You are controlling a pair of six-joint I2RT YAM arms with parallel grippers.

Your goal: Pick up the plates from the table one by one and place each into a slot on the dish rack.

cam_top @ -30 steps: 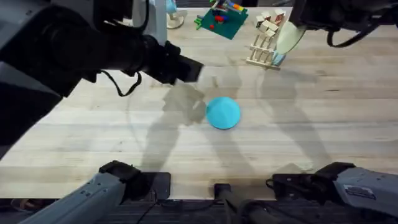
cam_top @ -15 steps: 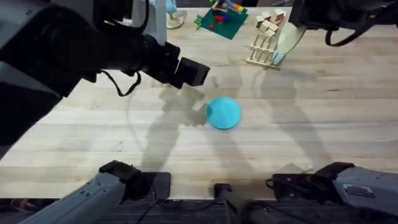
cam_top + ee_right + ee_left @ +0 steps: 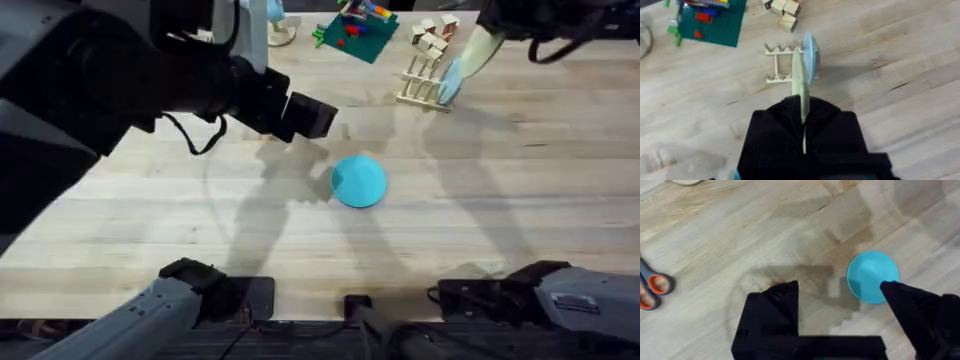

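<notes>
Above the rack (image 3: pixel 424 78), at the far right of the table (image 3: pixel 520 190), the right gripper (image 3: pixel 803 125) is closed on the cream plate (image 3: pixel 799 82) and holds it on edge over the pegs. A pale blue plate (image 3: pixel 809 52) already stands in the rack, just beside the cream one. The turquoise plate (image 3: pixel 358 181) lies flat near the middle of the table, not yet picked. The left gripper (image 3: pixel 840 292) hangs above it with its fingers wide apart and nothing between them; the plate is near one fingertip, not between the two.

I think the risk is on the right side. If the cream plate comes down tilted or not in line with a free slot, it can hit a peg or push the pale blue plate, and the light rack could slide or tip. If released too high, it could bounce out and roll. The flat turquoise plate will also be hard to get under.

No brand, label or writing can be read.
</notes>
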